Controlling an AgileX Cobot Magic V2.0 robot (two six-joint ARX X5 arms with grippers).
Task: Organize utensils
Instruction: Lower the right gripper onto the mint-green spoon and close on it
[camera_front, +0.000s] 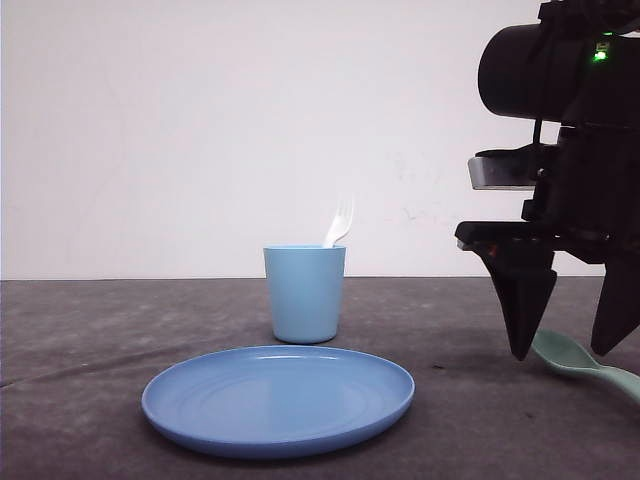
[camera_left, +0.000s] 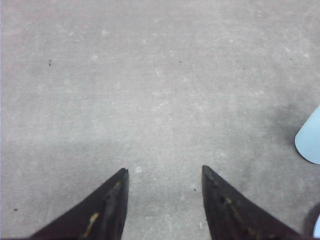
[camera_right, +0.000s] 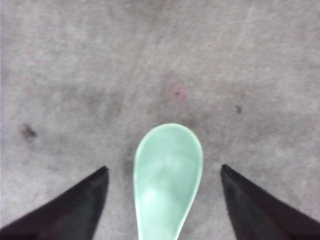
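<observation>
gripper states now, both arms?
Left gripper: open, holding nothing, over bare table.
Right gripper: open, fingers either side of the green spoon, not closed on it.

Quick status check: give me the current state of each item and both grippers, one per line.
fork: standing in the cup, tines up.
spoon: lying on the table, between the right gripper's fingers, not gripped.
cup: upright, behind the plate.
plate: flat on table, nothing on it.
right gripper: open, straddling the spoon.
left gripper: open, over bare table.
</observation>
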